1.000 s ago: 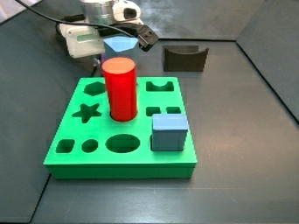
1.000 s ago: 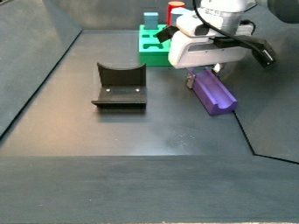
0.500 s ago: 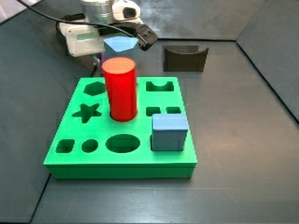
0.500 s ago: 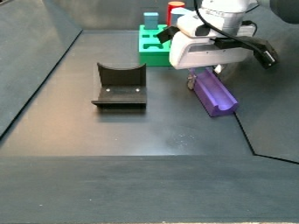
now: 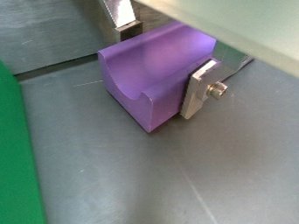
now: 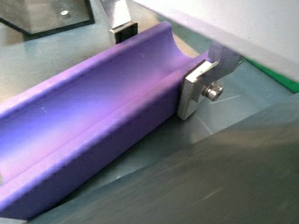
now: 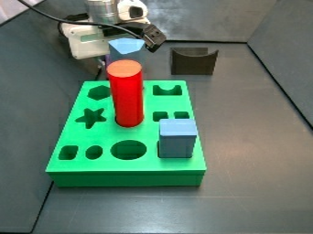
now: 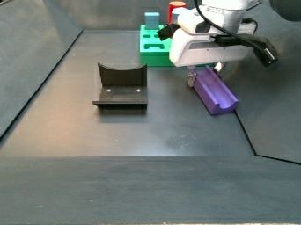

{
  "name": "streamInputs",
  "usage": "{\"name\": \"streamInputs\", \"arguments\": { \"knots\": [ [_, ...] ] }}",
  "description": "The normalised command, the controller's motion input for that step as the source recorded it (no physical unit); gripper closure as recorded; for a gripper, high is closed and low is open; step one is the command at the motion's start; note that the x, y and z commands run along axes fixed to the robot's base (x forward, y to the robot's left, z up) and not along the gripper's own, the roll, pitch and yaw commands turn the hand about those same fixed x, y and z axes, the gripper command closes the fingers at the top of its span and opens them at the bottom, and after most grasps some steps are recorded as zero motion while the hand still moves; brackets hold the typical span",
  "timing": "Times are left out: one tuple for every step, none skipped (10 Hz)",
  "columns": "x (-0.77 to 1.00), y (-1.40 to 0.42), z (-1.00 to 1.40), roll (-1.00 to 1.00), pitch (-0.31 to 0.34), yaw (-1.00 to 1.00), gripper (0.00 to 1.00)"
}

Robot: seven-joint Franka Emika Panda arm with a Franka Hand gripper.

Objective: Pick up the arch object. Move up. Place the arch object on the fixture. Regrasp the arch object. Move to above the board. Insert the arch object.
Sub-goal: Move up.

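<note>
A red cylinder (image 7: pixel 124 92) was seen standing upright in a side view, set in a hole of the green slab. A blue-grey cube (image 7: pixel 178 138) was seated at the slab's near corner, well apart from the cylinder. A pale blue pentagon piece (image 7: pixel 124 45) was partly shown behind the cylinder. A dark floor (image 8: pixel 141 149) was spread beneath.

Even, soft light fills both side views, with faint shadows only. A pale sheen runs along the arch object (image 6: pixel 93 105) in a wrist view. The gripper (image 5: pixel 163 61) sits close overhead there, its housing blurred and washed out; the tabletop (image 8: pixel 141 141) is dim.
</note>
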Motion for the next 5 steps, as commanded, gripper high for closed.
{"name": "streamInputs", "arguments": {
  "knots": [
    [0.0,0.0,0.83,0.0,0.0,0.0,1.0],
    [0.0,0.07,0.81,0.01,0.013,-0.04,1.0],
    [0.0,0.06,0.71,0.02,0.052,-0.04,1.0],
    [0.0,0.05,0.64,0.02,0.063,-0.05,1.0],
    [0.0,0.03,0.5,0.02,0.062,-0.04,1.0]
  ]
}}
